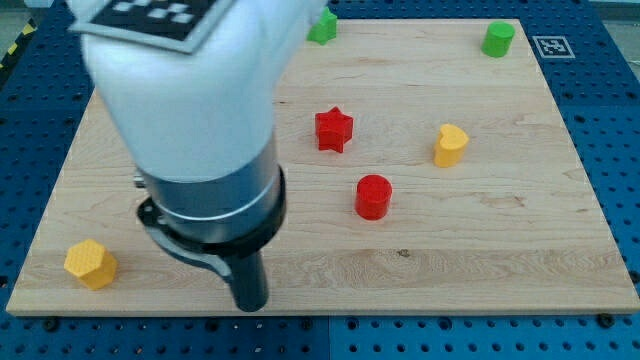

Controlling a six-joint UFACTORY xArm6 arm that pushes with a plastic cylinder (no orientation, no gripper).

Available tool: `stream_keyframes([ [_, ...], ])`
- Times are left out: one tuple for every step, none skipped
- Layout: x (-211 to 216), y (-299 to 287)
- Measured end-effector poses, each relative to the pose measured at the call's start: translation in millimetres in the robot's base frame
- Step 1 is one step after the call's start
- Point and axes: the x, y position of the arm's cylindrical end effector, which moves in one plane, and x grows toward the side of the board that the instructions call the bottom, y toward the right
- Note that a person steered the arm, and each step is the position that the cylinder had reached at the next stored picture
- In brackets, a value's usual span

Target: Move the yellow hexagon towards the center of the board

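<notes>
The yellow hexagon (91,264) sits near the board's bottom left corner. My tip (251,305) is at the board's bottom edge, well to the right of the hexagon and apart from it. The white and dark arm body above it covers much of the board's left half. A red star (334,129) lies near the board's middle. A red cylinder (373,196) lies below and right of the star.
A yellow heart-like block (450,145) lies right of the red star. A green star-like block (322,26) is at the top edge, partly hidden by the arm. A green cylinder (497,39) is at the top right. The wooden board (520,250) rests on a blue perforated table.
</notes>
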Motion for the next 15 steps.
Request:
stream_keyframes([
  [0.7,-15.1],
  [-9.3,-32.4],
  [-52.0,-55.4],
  [-78.8,-112.9],
  [-77.3,-205.8],
  [-66.7,-227.9],
  [-42.1,-209.4],
  [-28.2,-186.6],
  [-25.1,-161.5],
  [-25.1,-136.9],
  [-20.9,-119.2],
  [-15.6,-106.7],
  [-16.5,-102.0],
  [-22.0,-74.2],
  [-27.3,-46.1],
])
